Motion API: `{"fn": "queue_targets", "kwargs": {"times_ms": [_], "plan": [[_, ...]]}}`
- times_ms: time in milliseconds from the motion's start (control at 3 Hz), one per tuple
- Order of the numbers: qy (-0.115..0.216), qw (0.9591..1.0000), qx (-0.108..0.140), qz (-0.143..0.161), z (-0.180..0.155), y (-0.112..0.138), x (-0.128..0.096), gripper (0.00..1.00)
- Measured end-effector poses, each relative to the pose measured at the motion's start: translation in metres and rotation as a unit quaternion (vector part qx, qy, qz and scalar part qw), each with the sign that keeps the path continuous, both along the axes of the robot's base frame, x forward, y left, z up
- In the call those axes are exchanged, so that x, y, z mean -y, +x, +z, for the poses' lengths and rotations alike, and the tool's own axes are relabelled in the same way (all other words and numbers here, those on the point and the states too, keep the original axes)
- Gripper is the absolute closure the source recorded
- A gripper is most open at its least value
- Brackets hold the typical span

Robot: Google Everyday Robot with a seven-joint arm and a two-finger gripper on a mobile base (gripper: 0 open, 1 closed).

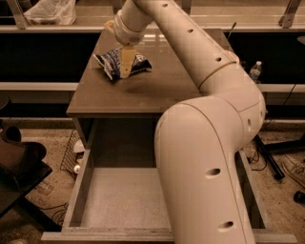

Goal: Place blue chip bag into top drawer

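Observation:
The blue chip bag (pixel 110 63), dark blue crinkled foil with white markings, lies on the back left of the brown cabinet top (pixel 157 90). My gripper (pixel 126 63) hangs tilted over the middle of the bag, right at it, and hides part of it. The top drawer (pixel 119 202) is pulled out wide below the cabinet top, with its pale grey bottom bare. My arm crosses the front of the view and hides the drawer's right half and the right side of the cabinet top.
A white plastic bag (pixel 50 12) lies on the shelf behind at the top left. A water bottle (pixel 256 71) stands to the right of the cabinet. A wire basket (pixel 71 150) and a dark object (pixel 19 162) sit on the floor at the left.

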State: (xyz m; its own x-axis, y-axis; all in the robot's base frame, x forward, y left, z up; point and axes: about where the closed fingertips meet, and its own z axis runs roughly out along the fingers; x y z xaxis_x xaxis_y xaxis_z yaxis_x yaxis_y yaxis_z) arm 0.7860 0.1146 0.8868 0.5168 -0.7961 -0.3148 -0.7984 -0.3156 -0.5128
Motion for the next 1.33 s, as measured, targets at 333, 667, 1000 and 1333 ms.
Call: {"fn": "queue_targets", "kwargs": {"times_ms": [333, 667, 1000, 1333], "plan": [[-0.001, 1.0, -0.001, 0.001, 0.0, -0.001, -0.001, 0.0], [0.018, 0.9998, -0.001, 0.005, -0.008, 0.004, -0.006, 0.0], [0.03, 0.9992, -0.008, 0.024, -0.026, 0.016, -0.023, 0.23], [0.028, 0.9992, -0.01, 0.025, -0.028, 0.014, -0.024, 0.46]]}}
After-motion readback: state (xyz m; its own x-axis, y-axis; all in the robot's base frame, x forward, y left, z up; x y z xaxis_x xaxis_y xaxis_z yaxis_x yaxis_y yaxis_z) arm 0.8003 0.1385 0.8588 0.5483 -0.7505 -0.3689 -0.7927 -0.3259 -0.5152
